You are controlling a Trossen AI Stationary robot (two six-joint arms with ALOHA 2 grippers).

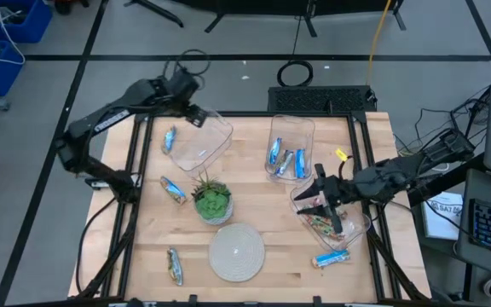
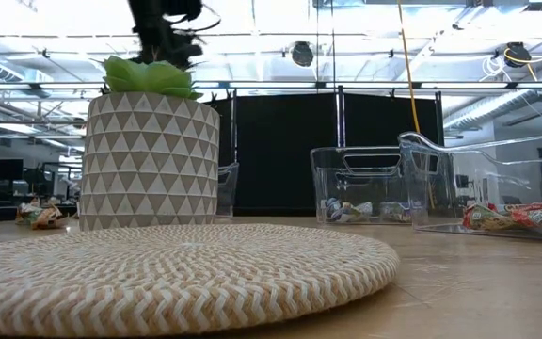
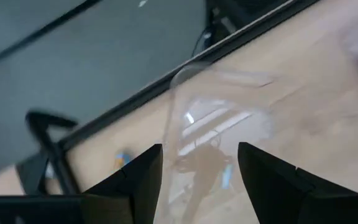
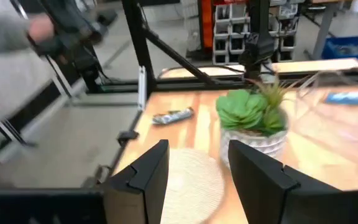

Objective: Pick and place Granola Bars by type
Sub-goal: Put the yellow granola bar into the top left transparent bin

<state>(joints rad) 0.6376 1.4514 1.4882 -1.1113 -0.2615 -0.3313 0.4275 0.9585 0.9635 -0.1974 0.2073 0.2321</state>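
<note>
With both grippers empty and partly open, this looks like a between-picks step: left gripper [image 1: 196,117] hangs over the left bin [image 1: 201,143], right gripper [image 1: 323,203] over the right bin [image 1: 354,223]. Left bin is empty, middle bin [image 1: 292,128] holds several blue ones, right bin multicoloured ones. Next move probably means reaching a loose bar: beside the plant [image 1: 174,190], near the mat [image 1: 175,265], or outside the right bin [image 1: 331,258].
</note>
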